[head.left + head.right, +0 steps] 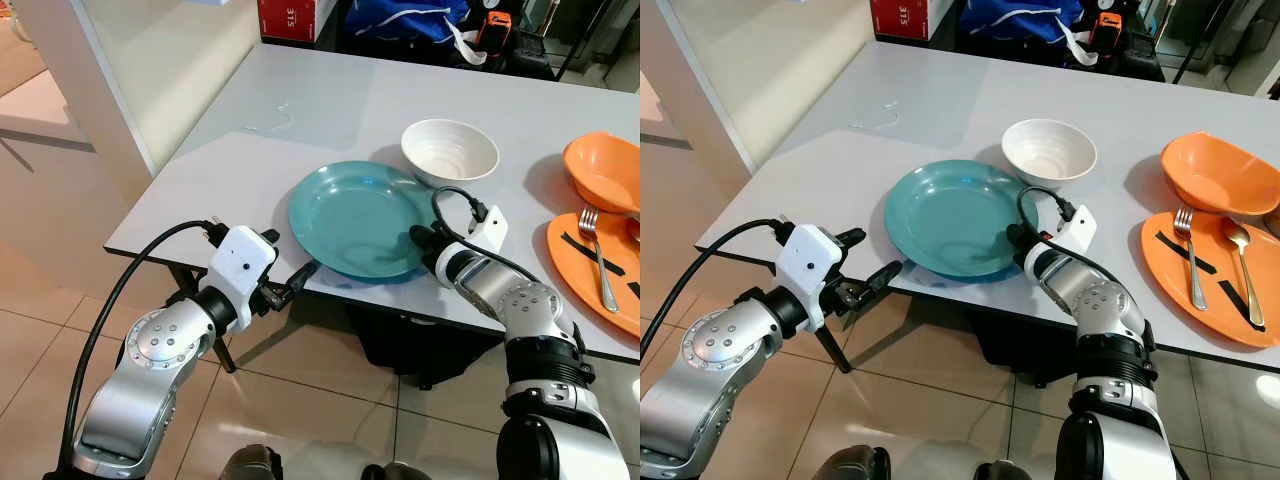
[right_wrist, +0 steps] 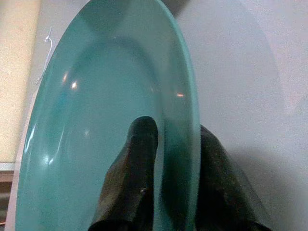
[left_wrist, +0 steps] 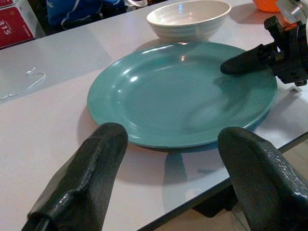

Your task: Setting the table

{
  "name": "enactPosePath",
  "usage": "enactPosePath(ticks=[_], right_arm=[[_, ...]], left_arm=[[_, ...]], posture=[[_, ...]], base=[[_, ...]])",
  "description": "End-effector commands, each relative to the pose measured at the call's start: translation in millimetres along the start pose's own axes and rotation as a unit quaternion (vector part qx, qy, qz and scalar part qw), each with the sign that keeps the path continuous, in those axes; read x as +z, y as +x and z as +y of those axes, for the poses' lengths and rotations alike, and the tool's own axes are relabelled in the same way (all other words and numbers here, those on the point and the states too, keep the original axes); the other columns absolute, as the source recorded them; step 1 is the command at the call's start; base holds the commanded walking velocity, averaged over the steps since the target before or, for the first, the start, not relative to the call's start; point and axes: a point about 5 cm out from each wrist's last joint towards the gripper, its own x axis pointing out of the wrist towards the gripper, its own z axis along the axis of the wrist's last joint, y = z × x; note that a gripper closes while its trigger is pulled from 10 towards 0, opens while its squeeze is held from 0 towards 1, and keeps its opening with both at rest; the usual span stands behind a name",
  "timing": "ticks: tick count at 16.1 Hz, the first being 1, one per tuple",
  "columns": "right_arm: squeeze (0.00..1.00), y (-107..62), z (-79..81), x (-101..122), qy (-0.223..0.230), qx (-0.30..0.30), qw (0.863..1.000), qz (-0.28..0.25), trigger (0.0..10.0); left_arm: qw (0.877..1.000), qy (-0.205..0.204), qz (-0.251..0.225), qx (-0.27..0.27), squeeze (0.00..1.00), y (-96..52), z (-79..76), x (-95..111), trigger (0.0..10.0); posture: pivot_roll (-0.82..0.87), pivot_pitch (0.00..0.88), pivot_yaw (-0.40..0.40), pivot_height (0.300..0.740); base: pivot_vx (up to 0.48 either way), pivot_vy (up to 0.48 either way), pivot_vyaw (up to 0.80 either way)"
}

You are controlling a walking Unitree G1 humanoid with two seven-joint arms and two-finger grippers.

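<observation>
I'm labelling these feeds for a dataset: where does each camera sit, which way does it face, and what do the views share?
Left eye view: on the head, looking forward and down at the grey table; both silver arms show.
Right eye view: the same scene, including the orange plate with its fork and spoon.
Left wrist view: looks along the open left gripper across the round teal plate toward the white ribbed bowl.
Right wrist view: looks along the right gripper, its fingers either side of the teal plate's rim.
Shared: all four show the teal plate.

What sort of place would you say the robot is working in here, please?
Probably a home dining area: a grey table holds a teal plate, a white bowl and orange dishes with cutlery, above a tiled floor.
</observation>
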Motion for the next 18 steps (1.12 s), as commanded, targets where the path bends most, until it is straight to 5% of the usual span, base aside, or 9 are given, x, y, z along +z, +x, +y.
enactPosePath(ticks=[1, 6, 7, 9, 11, 13, 15, 17, 18], right_arm=[[1.0, -2.6, -19.7, -3.1, -0.012, -0.049, 0.999, 0.007, 10.0], [1.0, -12.0, -20.3, 18.4, -0.095, -0.083, 0.991, -0.043, 10.0], [0.0, -24.5, -13.9, 30.9, -0.14, -0.064, 0.985, -0.082, 10.0], [0.0, -45.9, -0.9, 42.3, -0.149, -0.013, 0.979, -0.14, 10.0], [0.0, -70.5, 14.0, 48.4, -0.199, 0.015, 0.957, -0.209, 10.0], [0.0, -88.2, 23.0, 51.1, -0.316, -0.015, 0.901, -0.298, 10.0], [0.0, -87.2, 31.0, 40.2, -0.39, -0.022, 0.865, -0.313, 10.0], [0.0, -82.5, 55.9, 17.4, -0.374, 0.05, 0.875, -0.302, 10.0], [1.0, -81.1, 59.5, 13.3, -0.378, 0.067, 0.874, -0.3, 10.0]], left_arm=[[1.0, 0.003, -0.001, -0.011, 0.0, -0.8, -2.5, 2.8, 10.0], [1.0, 0.009, -0.005, -0.008, 0.0, 0.6, -1.0, 4.2, 10.0], [0.999, 0.016, -0.003, 0.029, 0.0, 2.4, 5.7, 4.0, 10.0], [0.995, 0.007, -0.021, 0.093, 0.0, 6.3, 17.9, 8.3, 10.0], [0.991, 0.014, -0.038, 0.125, 0.0, 11.7, 23.6, 14.3, 10.0], [0.985, 0.015, -0.032, 0.167, 0.0, 20.4, 31.2, 15.9, 10.0], [0.982, 0.014, -0.038, 0.182, 0.0, 26.9, 32.8, 19.7, 10.0], [0.978, 0.002, -0.065, 0.196, 0.0, 34.5, 35.5, 32.3, 10.0], [0.978, -0.012, -0.074, 0.195, 0.57, 34.7, 36.4, 34.6, 10.0]], posture=[[0.17, 0.094, -0.003, 0.74], [0.18, 0.081, -0.006, 0.74], [0.17, 0.077, -0.01, 0.74], [0.16, 0.069, -0.007, 0.74], [0.15, 0.058, 0.002, 0.74], [0.13, 0.046, 0.009, 0.74], [0.14, 0.037, 0.003, 0.74], [0.15, 0.024, -0.01, 0.74], [0.15, 0.022, -0.012, 0.74]], base=[[0.0, 0.0, 0.0], [0.0, 0.0, 0.0], [0.0, 0.0, 0.0], [0.0, 0.0, 0.0], [0.0, 0.0, 0.0], [0.0, 0.48, 0.0], [0.0, 0.48, 0.0], [0.0, 0.48, 0.0], [0.0, 0.48, 0.0]])
